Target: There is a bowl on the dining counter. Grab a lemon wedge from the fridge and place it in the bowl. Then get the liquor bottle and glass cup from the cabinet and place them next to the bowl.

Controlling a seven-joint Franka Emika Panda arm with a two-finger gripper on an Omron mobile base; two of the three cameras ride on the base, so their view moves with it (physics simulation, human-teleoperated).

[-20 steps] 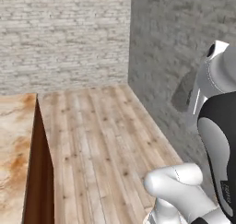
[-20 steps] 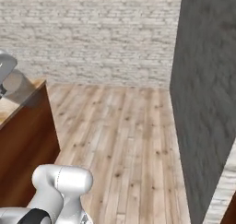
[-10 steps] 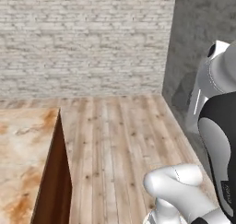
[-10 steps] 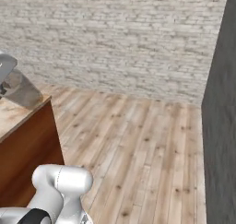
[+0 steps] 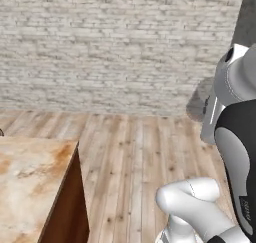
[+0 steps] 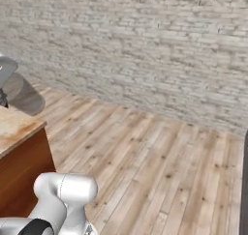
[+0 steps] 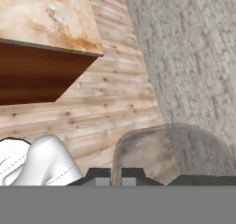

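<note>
The gripper [image 7: 168,174] carries the glass cup [image 7: 173,154], a translucent tumbler clamped between its fingers and looming at the bottom of the hand view. The dining counter [image 7: 50,20] lies ahead and to the upper left there, across bare floorboards [image 7: 115,103]; no bowl is visible on its near corner.

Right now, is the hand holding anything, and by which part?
The glass cup, in the hand; its side wall seems gripped, but the contact itself is hidden.

marbled dining counter [image 5: 30,172] stands on plank floor [image 5: 145,157].
</note>
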